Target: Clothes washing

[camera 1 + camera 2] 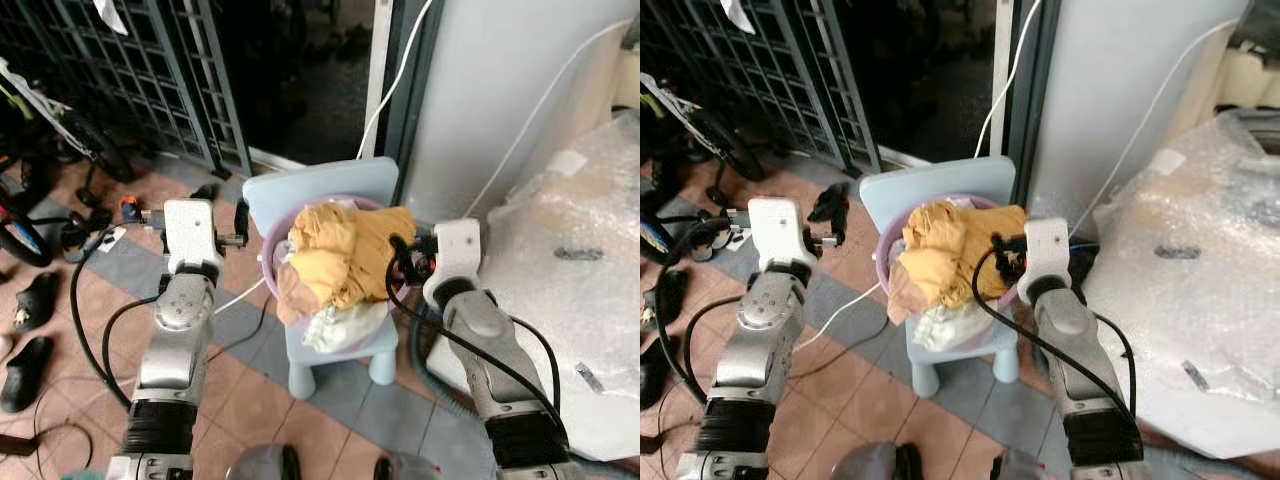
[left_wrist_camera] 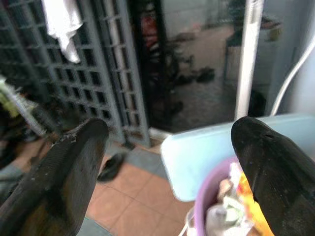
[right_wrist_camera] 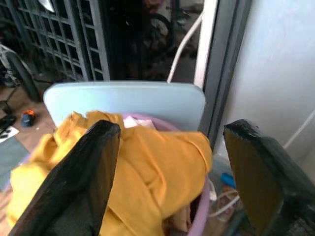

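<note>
Both grippers, left (image 1: 241, 222) and right (image 1: 400, 262), spread open either side of basin (image 1: 268, 240), right clear of clothes (image 1: 345, 250).

A purple basin (image 1: 883, 262) heaped with yellow clothes (image 1: 950, 250) sits on a pale blue chair (image 1: 940, 200), flanked by the left gripper (image 1: 832, 212) and right gripper (image 1: 1006, 256).

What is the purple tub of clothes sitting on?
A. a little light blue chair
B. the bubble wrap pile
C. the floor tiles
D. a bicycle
A. The purple tub, heaped with yellow clothes, rests on the seat of the little light blue chair, whose backrest rises behind it and whose legs stand on the tiled floor.
</note>
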Motion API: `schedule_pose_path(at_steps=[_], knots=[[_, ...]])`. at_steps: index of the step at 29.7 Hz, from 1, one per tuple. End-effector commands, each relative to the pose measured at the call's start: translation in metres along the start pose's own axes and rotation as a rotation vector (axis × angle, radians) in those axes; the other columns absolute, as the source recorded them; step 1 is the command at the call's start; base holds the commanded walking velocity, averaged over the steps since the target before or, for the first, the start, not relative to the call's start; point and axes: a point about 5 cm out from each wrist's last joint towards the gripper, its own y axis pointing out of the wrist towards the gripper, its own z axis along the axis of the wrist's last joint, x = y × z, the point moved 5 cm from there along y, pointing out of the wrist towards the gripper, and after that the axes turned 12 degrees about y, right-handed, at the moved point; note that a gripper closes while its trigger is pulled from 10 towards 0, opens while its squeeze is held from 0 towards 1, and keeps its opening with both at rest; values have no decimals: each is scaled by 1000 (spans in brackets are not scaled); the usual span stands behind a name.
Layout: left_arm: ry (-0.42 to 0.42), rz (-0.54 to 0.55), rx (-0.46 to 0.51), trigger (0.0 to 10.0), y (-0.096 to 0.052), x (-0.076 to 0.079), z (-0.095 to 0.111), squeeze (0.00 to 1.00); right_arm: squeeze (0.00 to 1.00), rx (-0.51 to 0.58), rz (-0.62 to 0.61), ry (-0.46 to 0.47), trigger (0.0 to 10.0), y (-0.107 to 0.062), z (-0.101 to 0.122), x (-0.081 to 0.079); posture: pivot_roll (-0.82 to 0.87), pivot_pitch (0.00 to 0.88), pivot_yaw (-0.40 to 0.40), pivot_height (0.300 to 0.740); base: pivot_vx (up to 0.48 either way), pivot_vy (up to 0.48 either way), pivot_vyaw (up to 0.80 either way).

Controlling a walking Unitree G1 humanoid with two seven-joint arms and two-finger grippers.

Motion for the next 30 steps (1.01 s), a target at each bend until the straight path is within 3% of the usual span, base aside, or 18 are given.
schedule_pose_path(at_steps=[1,6,8,12,18,30], knots=[[28,21,-44,10000,-8,-7,-13,0,0,30,1,-14,10000,2,9,-2,-18,0,61,740,0,0,800],[49,-8,-97,10000,-30,-5,-36,0,0,23,-19,19,10000,-2,3,1,-13,0,71,740,0,0,789],[30,-17,-94,10000,-34,-4,-36,0,0,13,-18,16,10000,-2,0,1,-6,0,65,740,0,0,788],[16,-10,-97,10000,-33,-5,-37,0,0,-5,-31,43,10000,1,-5,3,-9,0,78,740,0,0,394],[-10,-33,-40,10000,-27,-1,-19,0,0,21,-31,56,10000,5,5,-2,-6,0,69,740,0,0,0],[-48,-44,-43,10000,-35,0,-11,0,0,-34,-25,65,10000,-6,-10,-9,-1,0,53,740,274,0,0]])
